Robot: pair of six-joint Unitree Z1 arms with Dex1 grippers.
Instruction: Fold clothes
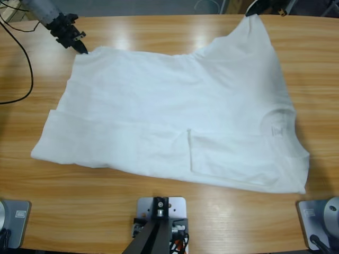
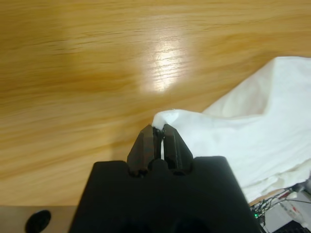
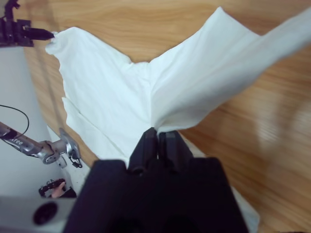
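A white T-shirt [image 1: 175, 121] lies spread across the middle of the wooden table [image 1: 159, 32], its near edge folded over in a band along the lower part of the frame and its collar [image 1: 275, 127] toward the right. At upper left of the high view, the left gripper [image 1: 80, 47] has its jaws pressed together on a corner of the shirt, a small tuft of fabric [image 2: 165, 118] pinched between them in the left wrist view. At the top right, the right gripper [image 1: 253, 11] pinches another corner, which is pulled up into a peak; its jaws are closed on the cloth [image 3: 160, 116]. A black cable [image 1: 26, 63] curves across the table's left end.
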